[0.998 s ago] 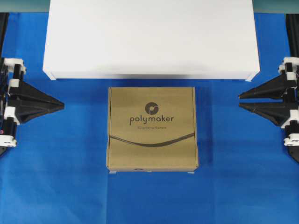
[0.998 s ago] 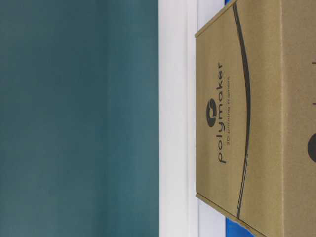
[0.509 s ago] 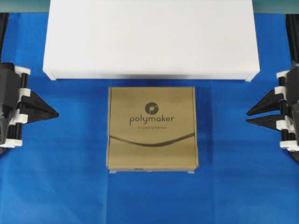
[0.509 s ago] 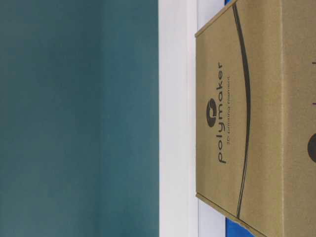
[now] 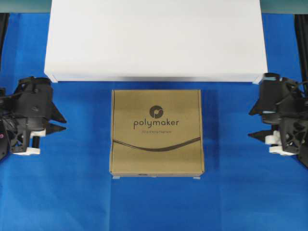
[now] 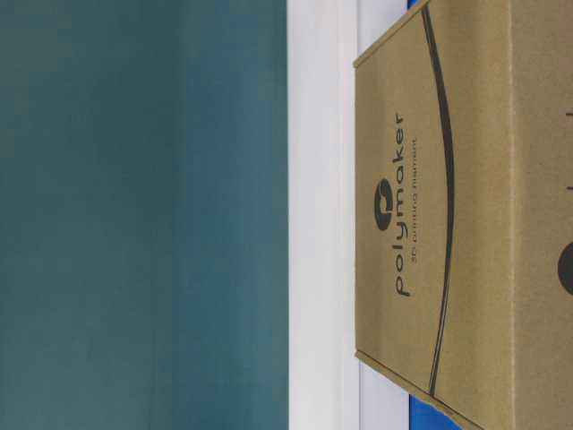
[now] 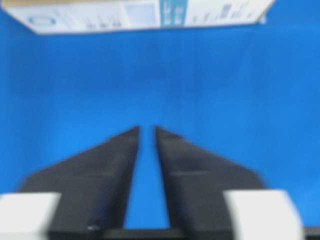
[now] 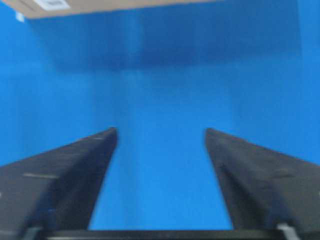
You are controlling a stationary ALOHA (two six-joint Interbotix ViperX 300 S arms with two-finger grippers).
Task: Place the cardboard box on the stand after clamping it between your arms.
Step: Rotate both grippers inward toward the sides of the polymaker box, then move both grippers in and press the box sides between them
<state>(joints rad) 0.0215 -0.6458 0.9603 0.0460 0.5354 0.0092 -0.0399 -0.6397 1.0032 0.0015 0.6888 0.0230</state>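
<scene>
The cardboard box (image 5: 157,133) is seen flat on the blue desk (image 5: 157,207), just near of the stand (image 5: 155,38) and apart from it. The left tool (image 5: 65,123) is held well left of the box with its 2 fingers slightly parted around nothing. The right tool (image 5: 250,124) is held well right, spread wider and likewise empty.

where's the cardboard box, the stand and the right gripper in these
cardboard box (image 5: 157,133): overhead view, middle of its printed top.
stand (image 5: 155,41): overhead view, bare flat white top.
right gripper (image 5: 255,123): overhead view, gap midway between its two fingertips, right of the box.
</scene>
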